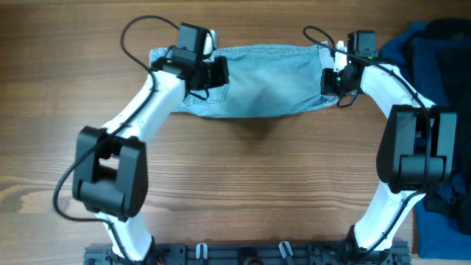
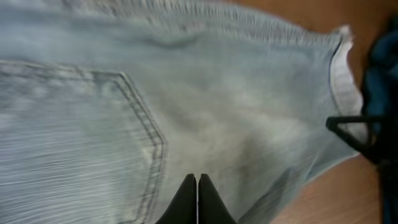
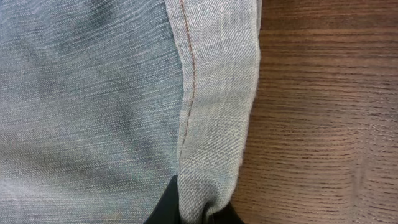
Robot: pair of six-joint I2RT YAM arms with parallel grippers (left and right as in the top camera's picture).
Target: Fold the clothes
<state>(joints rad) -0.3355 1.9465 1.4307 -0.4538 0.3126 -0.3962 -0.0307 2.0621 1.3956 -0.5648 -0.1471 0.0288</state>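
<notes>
The light blue denim shorts (image 1: 265, 81) lie spread across the far side of the wooden table, between my two arms. My left gripper (image 1: 218, 73) is over their left end. In the left wrist view its black fingertips (image 2: 198, 182) are pressed together just beside a back pocket (image 2: 74, 143), and no cloth shows between them. At the shorts' right end my right gripper (image 1: 333, 79) is shut on the cuffed hem (image 3: 217, 93). The right wrist view shows the hem bunched up between the gripper (image 3: 202, 211) and its dark fingers. That pinched edge sits right at the bare wood.
Dark navy garments (image 1: 434, 44) are piled at the table's right edge, close to the right arm. A corner of them (image 2: 385, 56) shows in the left wrist view. Bare wooden tabletop (image 1: 250, 177) stretches in front of the shorts.
</notes>
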